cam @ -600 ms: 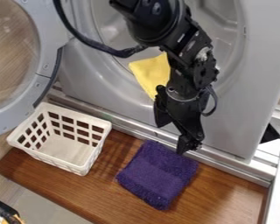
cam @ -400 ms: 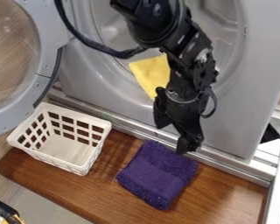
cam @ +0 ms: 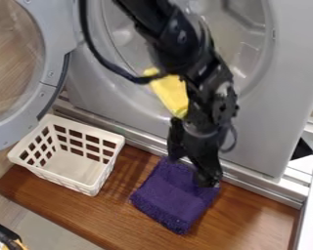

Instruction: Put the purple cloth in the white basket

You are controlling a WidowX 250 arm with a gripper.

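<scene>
fingers [cam: 207,175], two, stand apart at one purple cloth [cam: 172,197], near one white basket [cam: 67,182].

Blurred hand [cam: 191,171], arm [cam: 179,44] cropped above, purple cloth [cam: 172,197] partly hidden

Two cloths [cam: 175,197], one basket [cam: 73,165]
</scene>
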